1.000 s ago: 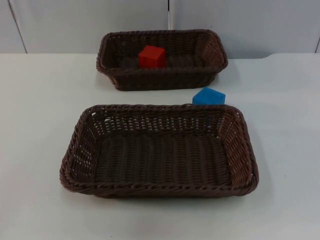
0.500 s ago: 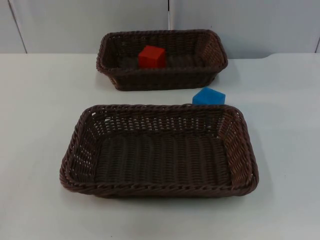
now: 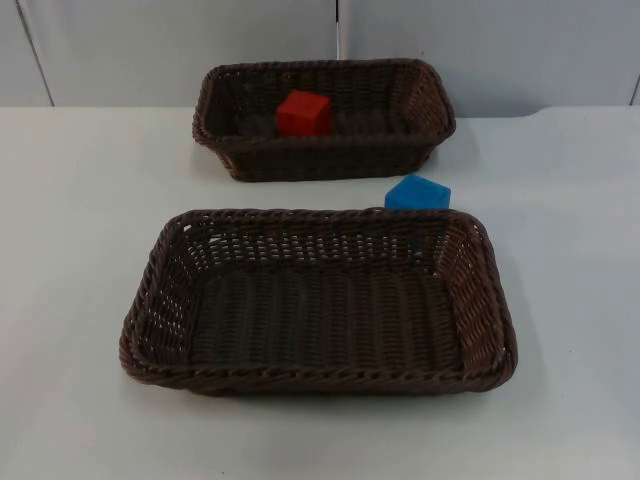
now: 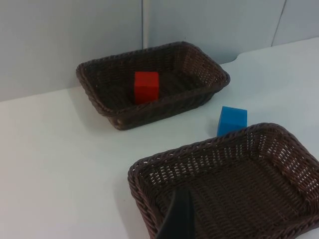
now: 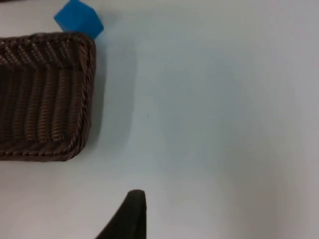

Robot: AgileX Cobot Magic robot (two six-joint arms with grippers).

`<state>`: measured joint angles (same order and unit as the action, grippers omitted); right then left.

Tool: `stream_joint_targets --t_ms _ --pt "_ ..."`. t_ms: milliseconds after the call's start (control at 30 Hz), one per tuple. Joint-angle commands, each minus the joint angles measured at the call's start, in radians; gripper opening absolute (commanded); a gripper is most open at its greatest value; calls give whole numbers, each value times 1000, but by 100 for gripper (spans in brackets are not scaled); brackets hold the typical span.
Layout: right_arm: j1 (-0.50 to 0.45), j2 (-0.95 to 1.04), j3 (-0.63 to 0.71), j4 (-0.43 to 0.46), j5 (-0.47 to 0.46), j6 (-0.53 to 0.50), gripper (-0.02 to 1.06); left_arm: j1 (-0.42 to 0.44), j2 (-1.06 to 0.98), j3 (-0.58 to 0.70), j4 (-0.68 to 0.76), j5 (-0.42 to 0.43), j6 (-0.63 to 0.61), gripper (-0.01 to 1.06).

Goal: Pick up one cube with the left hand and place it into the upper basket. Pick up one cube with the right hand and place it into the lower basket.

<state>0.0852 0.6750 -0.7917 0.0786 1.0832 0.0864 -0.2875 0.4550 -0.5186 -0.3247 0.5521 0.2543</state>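
Jaw state of both grippers can't be told; left fingertip [image 4: 178, 219] over lower basket [image 4: 259, 144], red cube [image 4: 146, 87] in upper basket [image 4: 99, 84] beyond; right fingertip [image 5: 130, 214] above table [image 5: 214, 109], blue cube [image 5: 79, 18] ahead.

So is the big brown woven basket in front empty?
Empty: the near brown woven basket shows bare weave; the blue cube sits on the table behind it.

White table top [image 3: 80, 250] spans scene, ends at far edge against grey partition wall [image 3: 150, 45]. Wall in panels; pale vertical seam [image 3: 338, 30] near middle, another seam [image 3: 35, 55] at far left.
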Motion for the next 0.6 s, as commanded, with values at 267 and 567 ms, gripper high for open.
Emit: stream_joint_targets --t_ms 267,567 --pt "-2 446 -160 49 -123 -5 105 0 -6 3 0 -1 -2 72" --pt "-2 714 -280 159 -157 -53 105 0 -6 3 0 -1 -2 72"
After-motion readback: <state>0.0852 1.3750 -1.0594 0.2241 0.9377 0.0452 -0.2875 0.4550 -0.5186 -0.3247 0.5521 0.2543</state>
